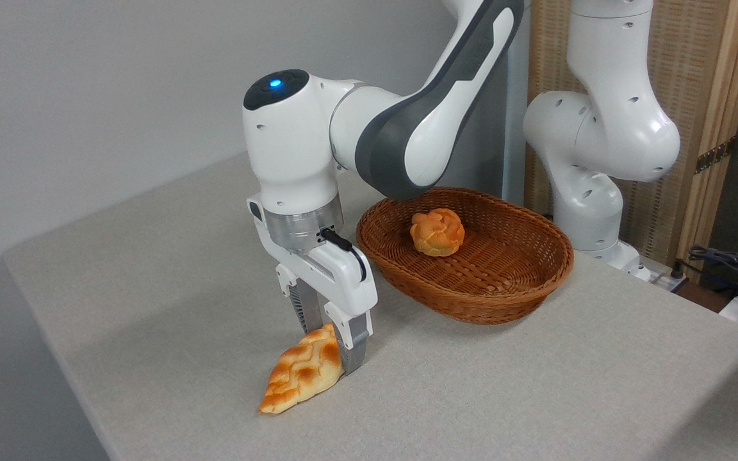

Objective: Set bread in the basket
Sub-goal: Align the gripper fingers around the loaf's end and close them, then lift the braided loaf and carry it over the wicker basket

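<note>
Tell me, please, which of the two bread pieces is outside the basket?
The long braided loaf, lying on the table between the gripper's fingers. The small round bun sits inside the wicker basket.

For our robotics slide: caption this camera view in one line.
Gripper closed on the loaf at table level; basket behind already holds a bun.

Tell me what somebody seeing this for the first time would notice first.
Probably the white robot arm's hand down at the front of the table, its fingers closed around one end of the braided loaf. Next, the brown wicker basket behind it to the right, holding a small round bun.
</note>
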